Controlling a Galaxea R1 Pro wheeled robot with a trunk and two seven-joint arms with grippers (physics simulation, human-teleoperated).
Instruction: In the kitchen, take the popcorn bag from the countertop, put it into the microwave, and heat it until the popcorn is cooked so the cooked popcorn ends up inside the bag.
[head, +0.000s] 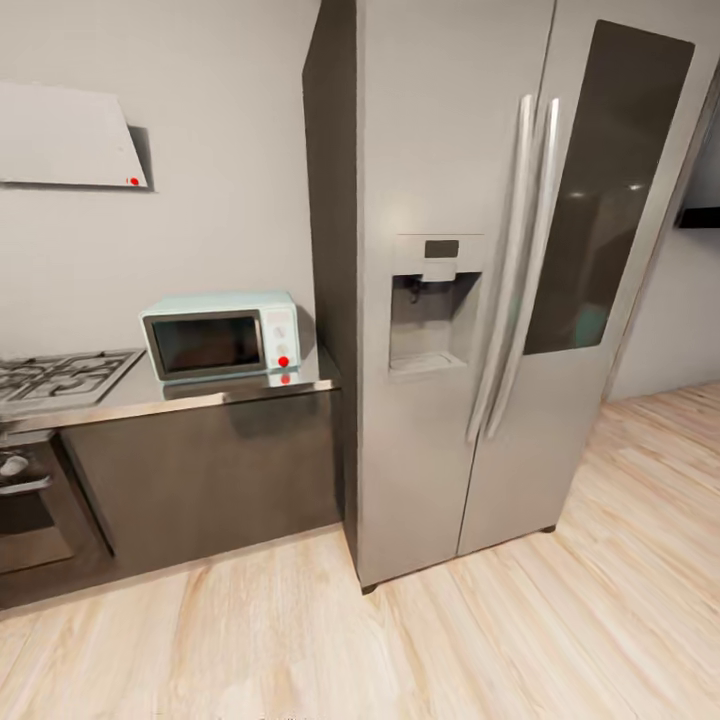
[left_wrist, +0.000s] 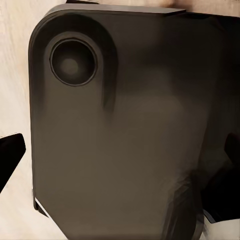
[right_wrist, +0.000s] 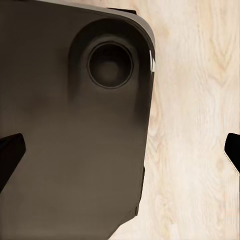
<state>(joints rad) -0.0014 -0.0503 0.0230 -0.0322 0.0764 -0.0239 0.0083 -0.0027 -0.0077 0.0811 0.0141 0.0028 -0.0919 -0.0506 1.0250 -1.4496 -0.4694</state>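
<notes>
The robot is out on the pale wood floor (head: 400, 640) of the kitchen, looking at the mint-blue microwave (head: 222, 336), which sits door shut at the end of the grey countertop (head: 200, 395), hard against the tall steel fridge (head: 480, 300), with the gas hob (head: 55, 377) at the counter's other end. The popcorn bag isn't on the stretch of counter I can see, so where it stands I can't say yet. Down at the wrists, both cameras look onto the robot's own dark base (left_wrist: 125, 140) and floorboards; the left gripper (left_wrist: 120, 155) and the right gripper (right_wrist: 120, 150) each show dark fingertips (right_wrist: 10, 152) at opposite edges of the picture, spread wide with nothing between them. As for handling, I'd judge a tall paper sack to be light and easily crushed, likely to tip if nudged high. A gentle pinch across its body below the rolled rim looks safest, keeping it upright. The microwave door still needs opening first.
</notes>
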